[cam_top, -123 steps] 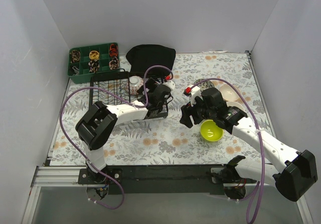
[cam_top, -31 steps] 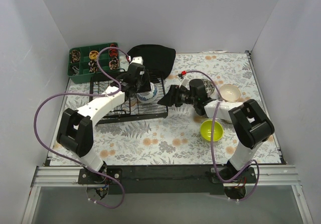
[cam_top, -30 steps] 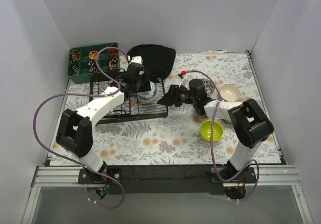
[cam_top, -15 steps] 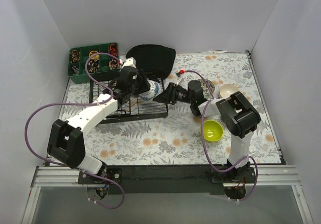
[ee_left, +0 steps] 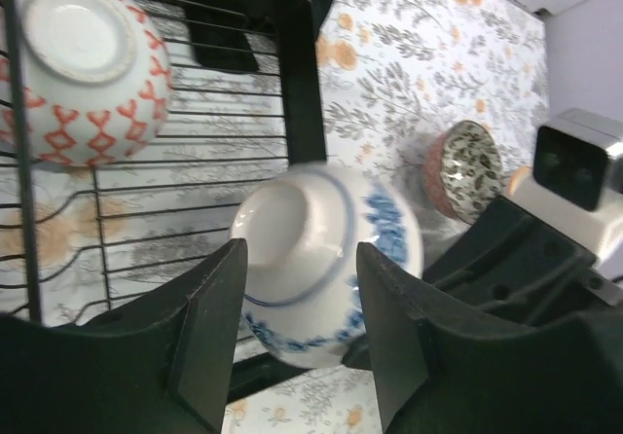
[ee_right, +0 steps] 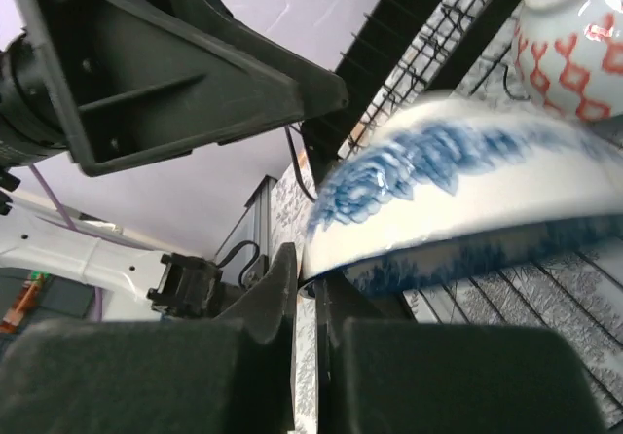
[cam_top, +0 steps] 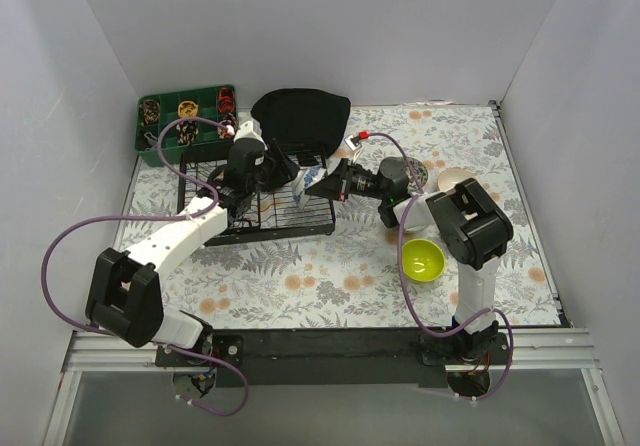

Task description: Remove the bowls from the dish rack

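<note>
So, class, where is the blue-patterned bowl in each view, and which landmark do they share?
Top external: blue-patterned bowl at the dish rack's right end, centre of picture.
Left wrist: bowl at centre, lower half.
Right wrist: bowl fills the middle and right.
Shared landmark: the black dish rack.

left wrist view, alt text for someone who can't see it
The left pincer holds a blue bowl over the rack edge, the right pincer at its rim. A red-patterned bowl lies upturned on the rack.
</note>
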`<state>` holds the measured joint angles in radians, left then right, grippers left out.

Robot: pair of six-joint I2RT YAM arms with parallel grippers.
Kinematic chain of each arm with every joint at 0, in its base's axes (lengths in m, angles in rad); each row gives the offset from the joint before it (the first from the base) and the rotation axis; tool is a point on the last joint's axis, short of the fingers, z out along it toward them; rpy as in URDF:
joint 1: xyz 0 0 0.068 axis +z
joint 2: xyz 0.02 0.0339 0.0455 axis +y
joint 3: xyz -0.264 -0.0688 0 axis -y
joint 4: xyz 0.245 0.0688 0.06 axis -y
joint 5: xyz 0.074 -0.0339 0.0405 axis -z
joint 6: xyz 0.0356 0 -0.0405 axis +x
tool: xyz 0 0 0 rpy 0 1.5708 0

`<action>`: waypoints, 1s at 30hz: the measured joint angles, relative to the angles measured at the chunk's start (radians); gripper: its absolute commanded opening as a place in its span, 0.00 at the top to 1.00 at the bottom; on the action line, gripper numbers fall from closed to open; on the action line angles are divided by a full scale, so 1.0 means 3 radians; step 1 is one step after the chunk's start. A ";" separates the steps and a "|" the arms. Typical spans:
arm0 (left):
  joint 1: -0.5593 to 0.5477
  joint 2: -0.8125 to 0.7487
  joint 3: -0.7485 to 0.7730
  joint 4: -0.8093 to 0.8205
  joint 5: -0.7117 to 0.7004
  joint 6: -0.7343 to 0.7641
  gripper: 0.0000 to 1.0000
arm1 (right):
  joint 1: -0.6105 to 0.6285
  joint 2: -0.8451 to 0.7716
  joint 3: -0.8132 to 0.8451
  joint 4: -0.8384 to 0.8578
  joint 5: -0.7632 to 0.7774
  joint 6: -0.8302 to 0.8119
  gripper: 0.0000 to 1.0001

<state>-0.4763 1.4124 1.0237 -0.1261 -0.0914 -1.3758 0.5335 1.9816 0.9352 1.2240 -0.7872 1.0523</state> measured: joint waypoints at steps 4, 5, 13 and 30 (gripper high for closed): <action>-0.0019 -0.0071 -0.0076 0.0113 0.0098 -0.0045 0.93 | 0.0019 0.0014 0.0000 0.0034 -0.0052 0.0043 0.99; -0.0029 -0.0097 -0.0104 0.0146 0.0106 -0.0051 0.88 | 0.0022 -0.0001 -0.0001 0.0022 -0.0069 0.0047 0.99; -0.0032 -0.0356 -0.0223 0.0230 0.0014 0.0121 0.53 | 0.0038 -0.0121 -0.0001 -0.0070 -0.0177 -0.0153 0.99; -0.0011 -0.1054 -0.0429 0.0679 -0.0885 0.1680 0.02 | -0.0064 -0.1068 0.1034 -0.4175 0.0959 -0.2636 0.99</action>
<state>-0.4797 1.0962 0.8951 0.0776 -0.3569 -0.8719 0.5144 1.6611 1.2453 -0.0284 -0.4995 0.2615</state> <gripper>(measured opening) 0.975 0.081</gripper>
